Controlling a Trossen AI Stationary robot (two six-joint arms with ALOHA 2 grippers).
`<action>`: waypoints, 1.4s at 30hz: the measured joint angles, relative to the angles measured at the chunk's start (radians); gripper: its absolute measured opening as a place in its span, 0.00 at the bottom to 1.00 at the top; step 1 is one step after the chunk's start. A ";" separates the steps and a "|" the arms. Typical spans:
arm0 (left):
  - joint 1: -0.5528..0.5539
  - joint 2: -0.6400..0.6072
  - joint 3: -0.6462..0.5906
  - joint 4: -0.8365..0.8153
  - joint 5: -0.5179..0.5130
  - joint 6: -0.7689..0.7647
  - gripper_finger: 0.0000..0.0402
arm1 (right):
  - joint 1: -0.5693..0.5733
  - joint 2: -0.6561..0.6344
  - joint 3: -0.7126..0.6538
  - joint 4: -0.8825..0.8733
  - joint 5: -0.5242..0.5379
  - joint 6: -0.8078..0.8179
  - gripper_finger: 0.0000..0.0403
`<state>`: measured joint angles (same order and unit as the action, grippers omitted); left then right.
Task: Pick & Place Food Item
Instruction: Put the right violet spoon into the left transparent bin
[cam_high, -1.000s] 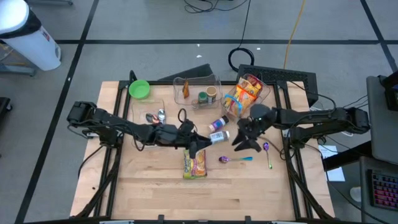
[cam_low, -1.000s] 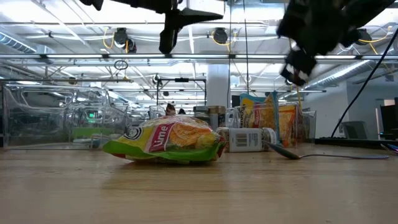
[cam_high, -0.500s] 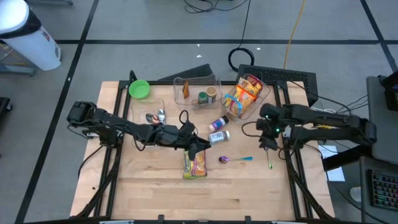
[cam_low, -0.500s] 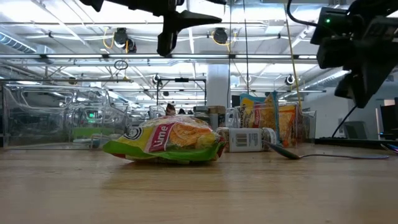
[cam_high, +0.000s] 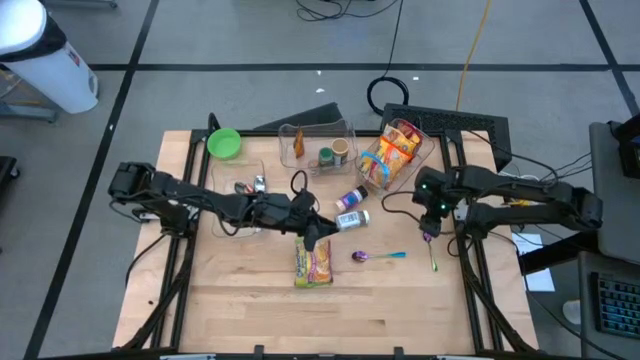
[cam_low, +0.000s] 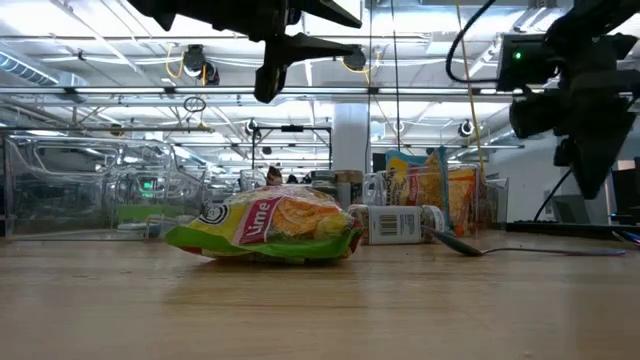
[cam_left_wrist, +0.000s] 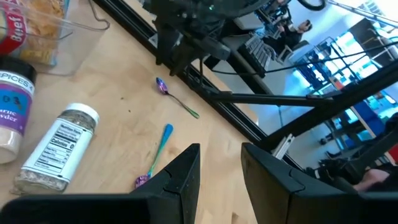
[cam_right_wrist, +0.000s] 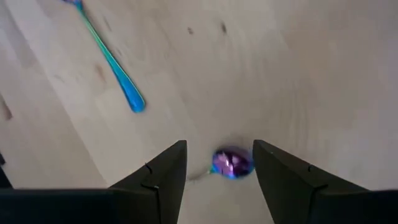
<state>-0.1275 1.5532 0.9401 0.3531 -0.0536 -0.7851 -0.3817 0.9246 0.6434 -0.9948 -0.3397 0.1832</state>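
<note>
High view | my left jaws (cam_high: 318, 238) hang spread and empty above the snack bag (cam_high: 314, 263) at mid worktop (cam_high: 400, 310) | my right jaws (cam_right_wrist: 217, 171) spread over a spoon (cam_right_wrist: 231, 163), far right | next: left stays high off the bag, right works near the spoon.

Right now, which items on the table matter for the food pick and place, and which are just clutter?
In play:
- lime snack packet
- left pincer, above the packet
- right pincer, above the green-handled spoon

Clutter:
- blue-handled spoon
- two spice jars
- green bowl
- clear bins
</note>
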 joint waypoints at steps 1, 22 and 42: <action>0.004 0.000 0.000 0.000 0.011 0.000 0.30 | 0.000 0.014 0.000 -0.017 0.001 0.004 0.44; 0.083 0.000 0.000 -0.021 0.245 0.110 0.30 | -0.002 0.250 0.001 -0.049 0.077 0.066 0.44; 0.122 0.000 0.000 -0.038 0.325 0.152 0.30 | -0.001 0.390 0.001 0.000 0.068 0.024 0.35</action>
<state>-0.0051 1.5532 0.9401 0.3149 0.2718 -0.6331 -0.3824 1.3146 0.6441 -0.9953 -0.2715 0.2073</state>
